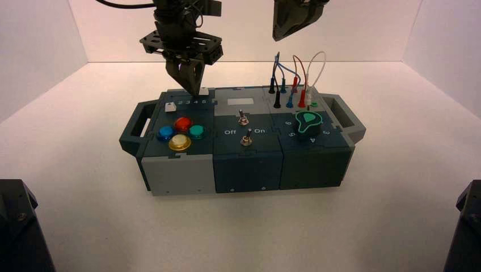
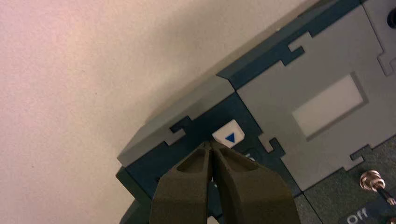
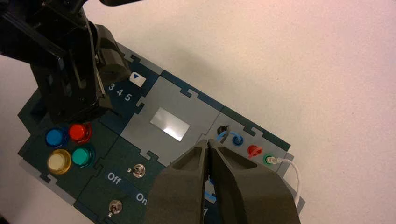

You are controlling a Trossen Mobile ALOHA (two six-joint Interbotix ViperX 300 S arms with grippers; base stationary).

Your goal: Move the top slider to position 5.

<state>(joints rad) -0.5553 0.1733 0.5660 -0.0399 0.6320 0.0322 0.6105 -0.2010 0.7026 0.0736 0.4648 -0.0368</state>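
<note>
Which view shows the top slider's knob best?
The right wrist view: the white top slider knob shows whole there, its blue arrow just beyond the printed 5. The left wrist view shows knob and arrow close, but the left gripper's fingers cover part of the number row. In the high view it is a small white patch behind those fingers.

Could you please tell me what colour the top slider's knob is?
The top slider's knob is white with a small blue triangle, clearest in the left wrist view.

My left gripper [image 2: 210, 145]: dark grey-brown, tapered fingers, cut-out recess | my left arm [image 1: 180, 34]: black, flanged plates, thin black cable | my right gripper [image 3: 208, 143]: same dark wedge shape, recessed sides
</note>
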